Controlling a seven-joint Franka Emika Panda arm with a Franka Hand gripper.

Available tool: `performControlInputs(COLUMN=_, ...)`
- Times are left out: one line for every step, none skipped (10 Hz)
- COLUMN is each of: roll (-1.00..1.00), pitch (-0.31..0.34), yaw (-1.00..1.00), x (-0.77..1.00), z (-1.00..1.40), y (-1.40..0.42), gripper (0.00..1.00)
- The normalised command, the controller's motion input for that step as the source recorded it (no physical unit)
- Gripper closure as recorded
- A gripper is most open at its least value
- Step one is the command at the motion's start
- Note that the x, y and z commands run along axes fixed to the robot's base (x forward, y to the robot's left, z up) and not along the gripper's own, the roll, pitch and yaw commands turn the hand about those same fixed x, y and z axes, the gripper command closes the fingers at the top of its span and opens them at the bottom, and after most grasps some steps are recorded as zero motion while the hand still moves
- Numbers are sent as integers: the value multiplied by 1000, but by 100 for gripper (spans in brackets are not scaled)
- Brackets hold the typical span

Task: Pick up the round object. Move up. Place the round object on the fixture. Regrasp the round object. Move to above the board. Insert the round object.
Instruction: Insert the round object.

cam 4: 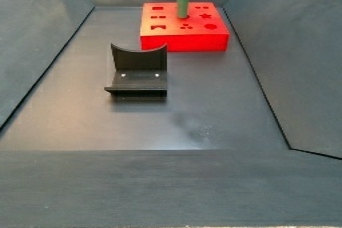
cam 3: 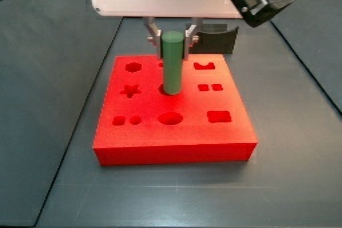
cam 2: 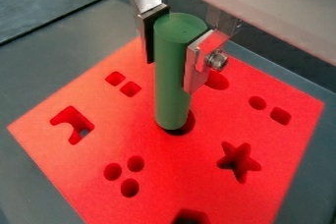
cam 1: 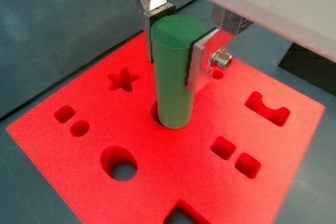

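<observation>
The end effector (cam 1: 182,33) hangs directly over the board (cam 3: 234,132), its two silver fingers (cam 2: 148,22) clamped on the upper part of the round object (cam 1: 175,71), which stands upright with its lower end in or at the mouth of a round hole near the board's middle; both wrist views show the peg's base meeting the red surface there, though how deep it sits I cannot tell from these angles. Going down in size from the grey bench (cam 4: 201,122), the board lies at its far end in a side view, the fixture (cam 4: 136,70) stands empty and well apart from it, nearer the camera, and the green peg (cam 3: 173,62) is the smallest piece in play. Judging by this layout, the pick-up, the rest on the fixture, the regrasp and the move over the board look finished, and only seating the peg fully and letting go seem to be left.
</observation>
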Motion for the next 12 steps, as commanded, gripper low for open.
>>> performControlInputs(roll=77, pitch=51, yaw=0, x=486, z=-469, y=-14, gripper=100)
performControlInputs(roll=91, pitch=1, yaw=-69, x=0, z=-331, y=0, gripper=100)
performControlInputs(roll=51, pitch=0, yaw=-134, x=-240, z=-94, y=0, gripper=100)
performControlInputs(roll=16, pitch=0, yaw=-143, x=-349, z=0, y=0, gripper=100)
performControlInputs(roll=-61, pitch=0, yaw=-143, x=-380, z=177, y=51, gripper=100)
performControlInputs(roll=-90, pitch=-21, yaw=-83, x=-271, z=217, y=46, gripper=100)
performControlInputs(roll=0, pitch=0, yaw=0, x=34, z=0, y=0, gripper=100)
performControlInputs(roll=-13, pitch=1, yaw=0, x=237, z=0, y=97, gripper=100)
performControlInputs(roll=0, pitch=3, yaw=0, x=197, z=-11, y=11, gripper=100)
performControlInputs(roll=0, pitch=0, yaw=0, x=89, z=-31, y=0, gripper=100)
performControlInputs(roll=4, pitch=0, yaw=-20, x=0, z=-23, y=-3, gripper=100)
performControlInputs(roll=20, pitch=0, yaw=-23, x=0, z=-46, y=-23, gripper=100)
